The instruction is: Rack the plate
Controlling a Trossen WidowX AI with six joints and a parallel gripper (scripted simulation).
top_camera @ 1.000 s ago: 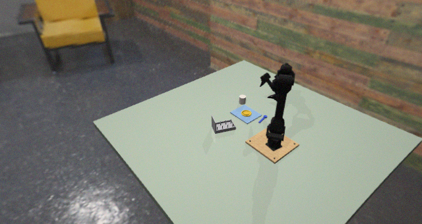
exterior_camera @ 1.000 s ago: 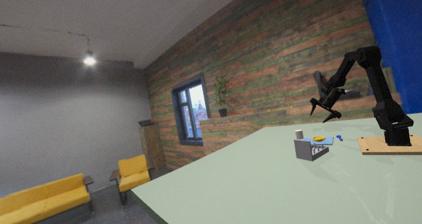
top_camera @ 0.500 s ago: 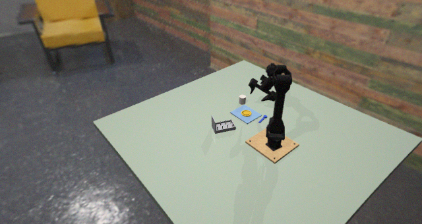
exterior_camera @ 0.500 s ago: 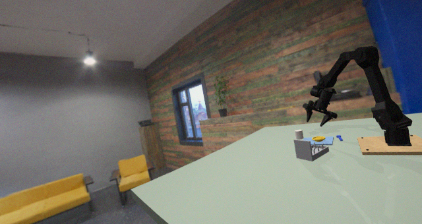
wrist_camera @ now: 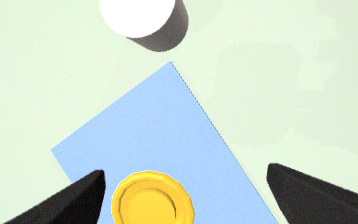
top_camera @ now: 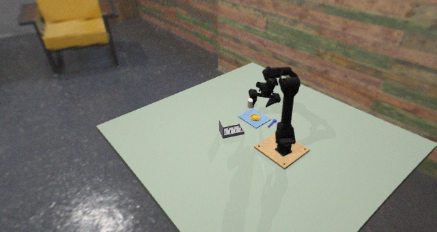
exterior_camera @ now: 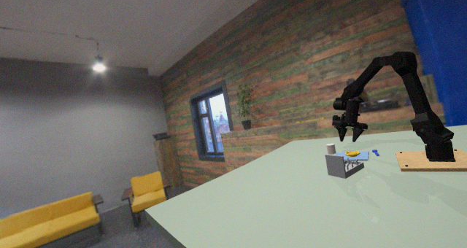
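Note:
A small round yellow plate lies flat on the blue mat. In the wrist view its lower edge is cut off by the frame. My gripper is open and empty, pointing down, above the mat and plate. In the wrist view the plate lies between the fingers, nearer the left one. The dish rack stands beside the mat, with a tall grey wall at one end and several rails. No plate is in its slots.
A white and grey cylinder stands close to the mat's far corner. A blue spoon-like object lies beside the mat, toward the arm's wooden base board.

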